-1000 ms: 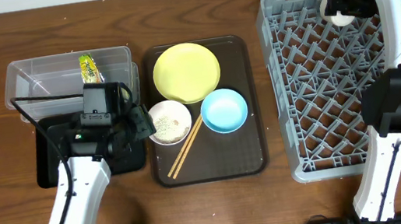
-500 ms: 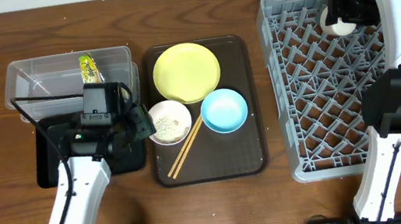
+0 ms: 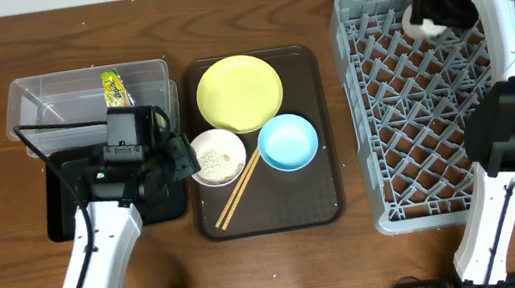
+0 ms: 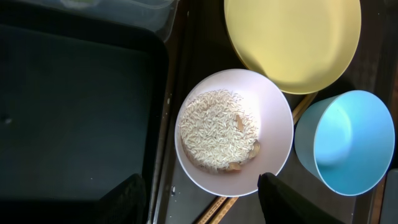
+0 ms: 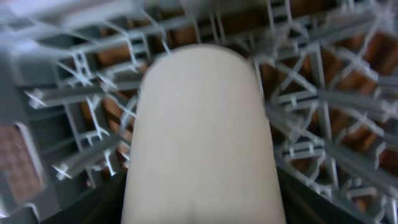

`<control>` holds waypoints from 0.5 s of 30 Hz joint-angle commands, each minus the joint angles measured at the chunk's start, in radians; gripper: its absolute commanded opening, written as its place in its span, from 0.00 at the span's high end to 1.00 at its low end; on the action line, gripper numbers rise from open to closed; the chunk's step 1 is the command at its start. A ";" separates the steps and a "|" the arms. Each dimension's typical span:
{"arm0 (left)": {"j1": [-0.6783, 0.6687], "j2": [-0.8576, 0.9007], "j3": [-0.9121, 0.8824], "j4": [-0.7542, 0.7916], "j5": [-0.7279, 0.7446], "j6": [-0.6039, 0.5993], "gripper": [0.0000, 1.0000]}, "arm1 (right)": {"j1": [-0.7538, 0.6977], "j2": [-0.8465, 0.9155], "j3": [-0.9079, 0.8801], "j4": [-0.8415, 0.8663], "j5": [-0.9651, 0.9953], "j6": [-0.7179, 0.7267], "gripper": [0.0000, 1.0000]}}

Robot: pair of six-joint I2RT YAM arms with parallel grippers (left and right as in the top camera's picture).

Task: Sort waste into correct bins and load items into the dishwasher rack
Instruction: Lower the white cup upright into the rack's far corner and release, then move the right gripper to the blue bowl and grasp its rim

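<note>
One plate [image 3: 239, 93], two bowls, a blue bowl [image 3: 288, 143] and a pink bowl [image 3: 218, 157], and two chopsticks [image 3: 239, 189] sit on one tray [image 3: 296, 204]. The left gripper [image 4: 200, 186] hangs open. The right gripper [image 3: 430, 7] is letting go of one cup [image 5: 199, 130] over the rack [image 3: 409, 143].

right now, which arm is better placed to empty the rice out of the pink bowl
Left. The left claw hangs open just left of the pink bowl of rice, with the black tray right beside it. The right claw is far off over the dishwasher rack, letting go of the white cup.
</note>
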 commanded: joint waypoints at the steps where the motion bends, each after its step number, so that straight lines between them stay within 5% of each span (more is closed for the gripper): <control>1: 0.003 0.008 0.020 -0.001 -0.013 0.006 0.39 | -0.003 -0.046 0.028 0.019 -0.024 0.020 0.30; 4: 0.003 0.008 0.020 -0.001 -0.013 0.006 0.39 | -0.004 -0.070 0.040 0.026 -0.027 0.019 0.09; 15: 0.003 0.008 0.020 -0.002 -0.013 0.006 0.38 | 0.002 -0.174 0.040 -0.113 -0.114 -0.009 0.09</control>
